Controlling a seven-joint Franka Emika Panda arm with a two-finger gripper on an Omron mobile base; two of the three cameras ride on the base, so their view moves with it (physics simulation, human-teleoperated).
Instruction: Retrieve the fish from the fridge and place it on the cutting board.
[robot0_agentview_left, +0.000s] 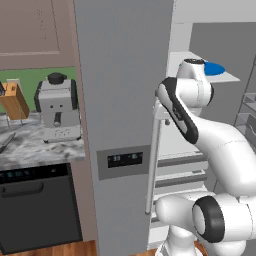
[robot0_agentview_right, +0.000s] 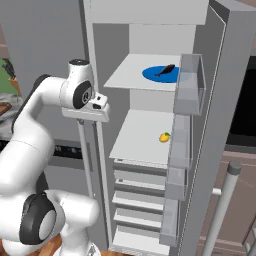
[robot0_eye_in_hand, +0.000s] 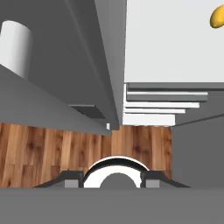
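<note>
The fridge (robot0_agentview_right: 150, 30) stands with its right door (robot0_agentview_right: 220, 100) swung open and its left door (robot0_agentview_left: 125, 100) shut. On the upper shelf lies the fish (robot0_agentview_right: 166, 69), small, dark and slim, on a blue plate (robot0_agentview_right: 159, 74). My gripper (robot0_agentview_right: 95, 113) hangs in front of the left door's edge, left of and below the fish, pointing down. In the hand view my gripper (robot0_eye_in_hand: 111, 181) has its fingertips (robot0_eye_in_hand: 72, 179) apart over the wooden floor with nothing between them. A reddish-brown sliver at the far left edge may be the cutting board (robot0_agentview_right: 3, 108).
A tiny yellow fruit (robot0_agentview_right: 164, 137) rests on the lower shelf, above white drawers (robot0_agentview_right: 140, 185). The left door's long bar handle (robot0_agentview_left: 152, 165) runs beside my arm. A coffee machine (robot0_agentview_left: 57, 107) and knife block (robot0_agentview_left: 14, 100) stand on the counter above the dishwasher (robot0_agentview_left: 35, 210).
</note>
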